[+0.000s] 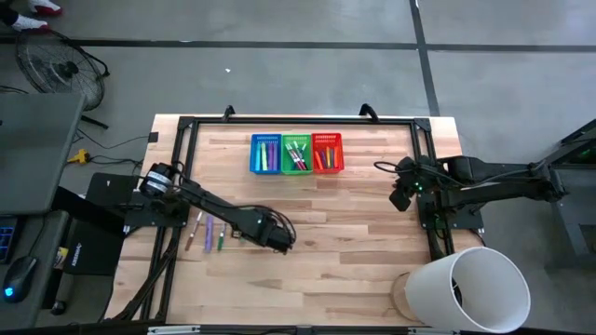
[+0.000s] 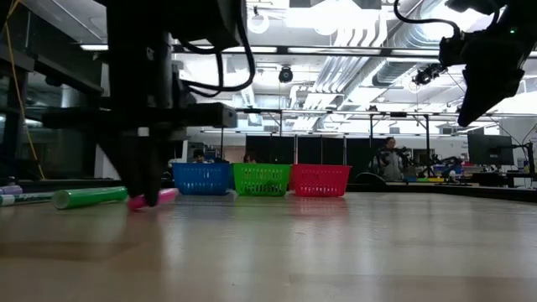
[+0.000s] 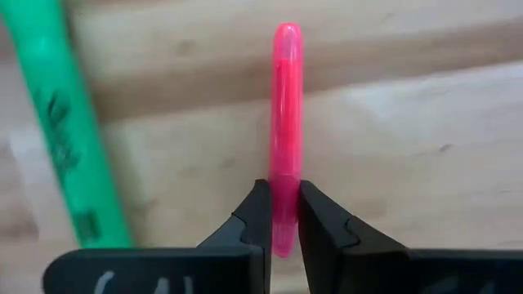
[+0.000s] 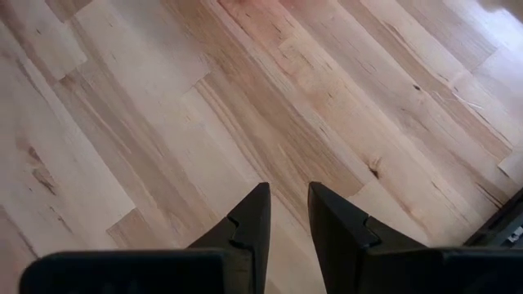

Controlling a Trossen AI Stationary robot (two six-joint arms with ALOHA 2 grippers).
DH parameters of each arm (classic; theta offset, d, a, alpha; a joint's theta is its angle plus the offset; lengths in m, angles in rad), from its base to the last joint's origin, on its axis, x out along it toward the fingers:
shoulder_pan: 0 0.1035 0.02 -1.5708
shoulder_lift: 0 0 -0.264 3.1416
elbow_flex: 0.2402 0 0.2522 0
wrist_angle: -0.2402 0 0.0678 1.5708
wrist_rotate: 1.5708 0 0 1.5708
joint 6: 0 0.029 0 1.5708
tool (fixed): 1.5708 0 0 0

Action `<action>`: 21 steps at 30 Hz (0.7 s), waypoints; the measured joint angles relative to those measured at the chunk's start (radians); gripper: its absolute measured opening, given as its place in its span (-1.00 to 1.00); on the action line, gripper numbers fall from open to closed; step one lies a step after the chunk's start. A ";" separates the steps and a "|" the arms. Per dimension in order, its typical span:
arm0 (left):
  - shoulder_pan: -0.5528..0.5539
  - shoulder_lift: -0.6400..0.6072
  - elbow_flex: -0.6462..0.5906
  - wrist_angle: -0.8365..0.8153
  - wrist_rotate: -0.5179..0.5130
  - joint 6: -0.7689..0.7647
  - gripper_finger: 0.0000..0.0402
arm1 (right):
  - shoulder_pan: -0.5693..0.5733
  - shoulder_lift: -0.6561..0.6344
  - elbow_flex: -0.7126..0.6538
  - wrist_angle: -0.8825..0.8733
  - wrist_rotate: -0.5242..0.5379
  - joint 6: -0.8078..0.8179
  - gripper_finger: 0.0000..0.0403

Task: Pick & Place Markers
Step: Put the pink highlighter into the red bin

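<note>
Left gripper (image 3: 283, 214): down at the table (image 1: 354, 251), its fingers (image 3: 255, 214) clamped on the pink marker (image 3: 286, 122) near one end; in the low view the marker lies flat on the wood under the fingertips, sticking out to either side of them.
Pink marker: held between the left fingers, most of its length reaching out ahead of the tips; it touches the table.
Green marker (image 3: 61, 122): lies on the table just beside the left gripper, apart from the pink one and angled to it; in the low view it sits to one side of the fingers.
Other loose markers (image 1: 207, 231): a few lie on the wood behind the left gripper, toward that arm's base, close to each other.
Baskets: blue basket (image 1: 264, 154), green basket (image 1: 296, 154) and red basket (image 1: 328, 154) stand side by side, touching, well ahead of the left gripper at the far edge of the table; each holds markers.
Right gripper (image 4: 288, 214): held above bare wood at the right side of the table, well apart from the baskets and the left gripper; its fingers stand a small gap apart with nothing between them.
White cylinder (image 1: 470, 288): at the near right corner of the table, near the right arm's base.
</note>
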 joint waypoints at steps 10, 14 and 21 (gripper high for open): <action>0.000 -0.028 0.013 0.168 -0.247 0.146 -0.85 | 0.000 0.000 0.000 0.170 -0.071 -0.038 -0.64; 0.015 -0.052 0.014 0.316 -0.338 0.284 -0.85 | 0.000 0.001 0.000 0.302 -0.148 -0.120 -0.64; 0.094 -0.087 0.029 0.708 -0.345 0.660 -0.85 | 0.000 0.002 0.000 0.483 -0.290 -0.195 -0.64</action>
